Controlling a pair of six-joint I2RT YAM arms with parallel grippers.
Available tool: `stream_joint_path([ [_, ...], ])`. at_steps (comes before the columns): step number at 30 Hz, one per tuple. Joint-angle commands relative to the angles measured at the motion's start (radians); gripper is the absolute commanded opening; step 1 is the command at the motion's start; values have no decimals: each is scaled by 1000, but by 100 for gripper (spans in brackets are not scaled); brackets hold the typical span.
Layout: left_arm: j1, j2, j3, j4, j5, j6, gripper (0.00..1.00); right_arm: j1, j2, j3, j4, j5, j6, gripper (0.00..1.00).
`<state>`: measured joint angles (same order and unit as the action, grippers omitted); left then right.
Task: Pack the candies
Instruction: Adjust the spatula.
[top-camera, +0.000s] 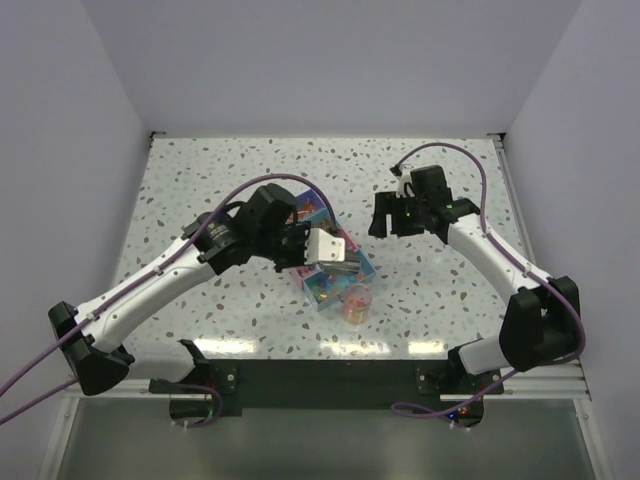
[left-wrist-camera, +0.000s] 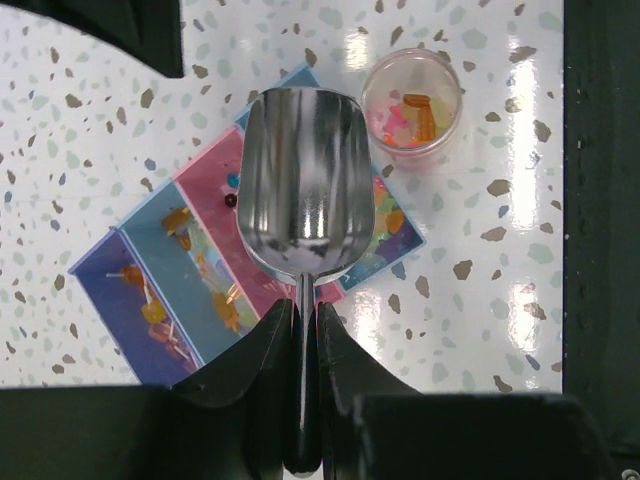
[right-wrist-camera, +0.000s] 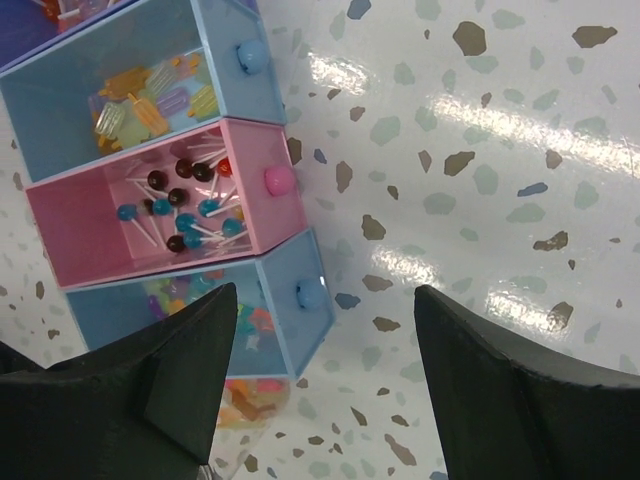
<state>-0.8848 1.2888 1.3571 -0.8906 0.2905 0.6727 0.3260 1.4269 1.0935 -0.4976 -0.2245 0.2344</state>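
My left gripper (left-wrist-camera: 305, 305) is shut on the thin handle of a metal scoop (left-wrist-camera: 305, 190). The scoop's bowl looks empty and hovers over a candy box (left-wrist-camera: 105, 275) with blue and pink drawers. A small clear cup (left-wrist-camera: 412, 112) holding orange, pink and yellow candies stands on the table just in front of the box. In the top view the left gripper (top-camera: 298, 245) holds the scoop (top-camera: 335, 258) above the box (top-camera: 330, 288), with the cup (top-camera: 356, 301) in front. My right gripper (top-camera: 383, 215) is open and empty, right of the box. Its wrist view (right-wrist-camera: 325, 292) shows a pink drawer (right-wrist-camera: 80, 235) of lollipops between two blue drawers.
The bottom blue drawer (right-wrist-camera: 300, 330) holds multicoloured sweets, and the cup (right-wrist-camera: 250, 400) shows below it. The top blue drawer (right-wrist-camera: 60, 90) holds popsicle-shaped sweets. The speckled table (top-camera: 200, 180) is walled at the back and sides. Its dark front edge (left-wrist-camera: 600, 240) lies near the cup.
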Motion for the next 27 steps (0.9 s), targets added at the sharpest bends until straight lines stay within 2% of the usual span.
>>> stream_joint_path([
  [1, 85, -54, -35, 108, 58, -58, 0, -4, 6, 42, 42, -76, -9, 74],
  [7, 199, -94, -163, 220, 88, -111, 0, -4, 20, 33, 152, -324, 74, 73],
  [14, 311, -132, -302, 409, 107, -228, 0, -2, 61, 13, 312, -492, 212, 72],
  [27, 372, -189, -435, 662, 228, -344, 0, 5, 191, 16, 482, -636, 344, 61],
])
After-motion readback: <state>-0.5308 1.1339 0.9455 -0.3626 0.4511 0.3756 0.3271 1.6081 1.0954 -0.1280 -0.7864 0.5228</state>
